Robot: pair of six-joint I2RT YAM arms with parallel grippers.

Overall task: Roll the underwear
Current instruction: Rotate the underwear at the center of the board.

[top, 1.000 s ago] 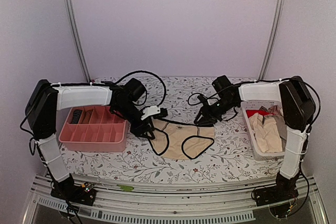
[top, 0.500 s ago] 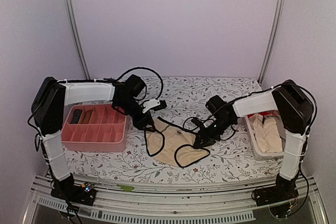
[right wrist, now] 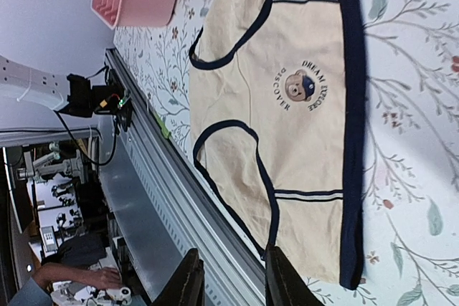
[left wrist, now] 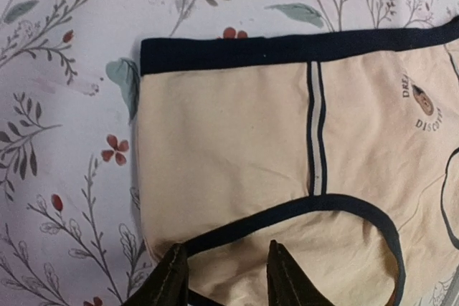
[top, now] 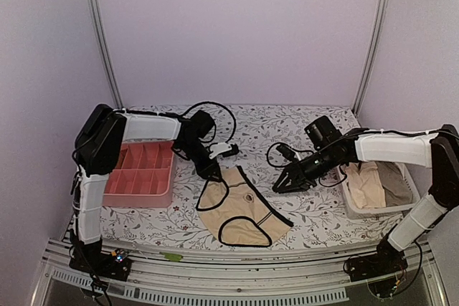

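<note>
The underwear [top: 240,209] lies flat on the table [top: 315,134], near the pink tray [top: 140,177], on the tray's right side. It is not rolled. It is cream with black trim all around. A little bear picture [right wrist: 300,87] sits in the middle of it. The long black band at its top is on the side away from the tray. The two leg holes are on the side closer to the tray and to the front edge of the table.

My left pincer [left wrist: 226,246] is at the corner of the underwear closest to the tray. Its two fingers stand a little apart, right over the black edge of one leg hole. I see cream cloth in the gap between them. I cannot tell if the tips touch the cloth, and the cloth is not pinched or lifted.

My right pincer [right wrist: 232,250] is past the underwear from the tray, just beside the long black band and off the cloth. Its fingers are a little apart too, and there is nothing between them.

Far to the right of the tray, at the other side of the table, stands a white basket [top: 356,209]. It has more cream clothes [top: 367,185] in it.
</note>
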